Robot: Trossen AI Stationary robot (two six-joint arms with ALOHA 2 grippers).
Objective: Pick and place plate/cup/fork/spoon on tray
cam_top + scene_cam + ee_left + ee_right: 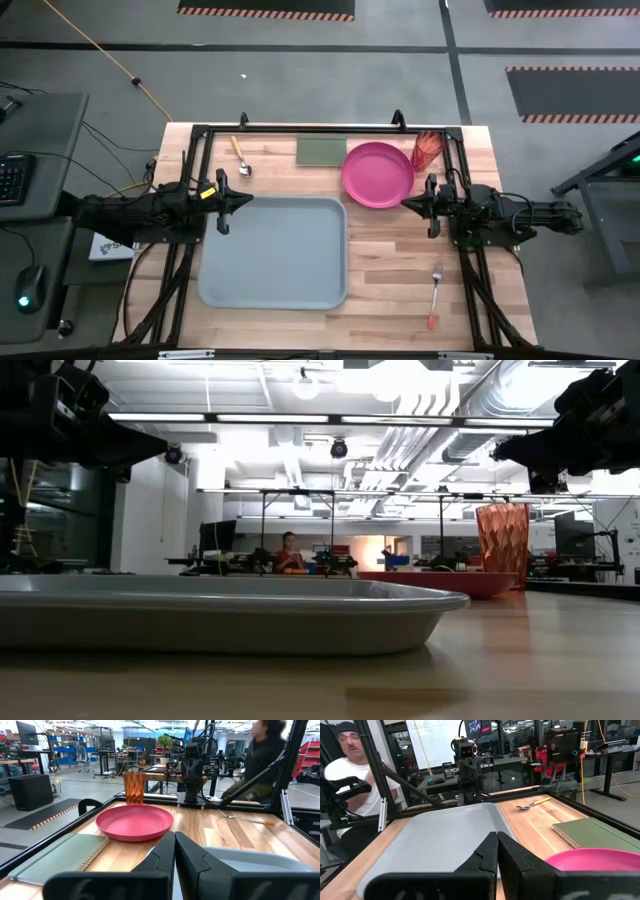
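On the table, tray (272, 252), plate (377, 174), cup (426, 150) hold nothing; both claws pressed together.

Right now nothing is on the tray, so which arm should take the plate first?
The right arm, I'd judge. Its hand hangs shut right at the near rim of the plate, while the left hand, also shut, sits at the far-left edge of the tray, with the tray's width between it and the plate.
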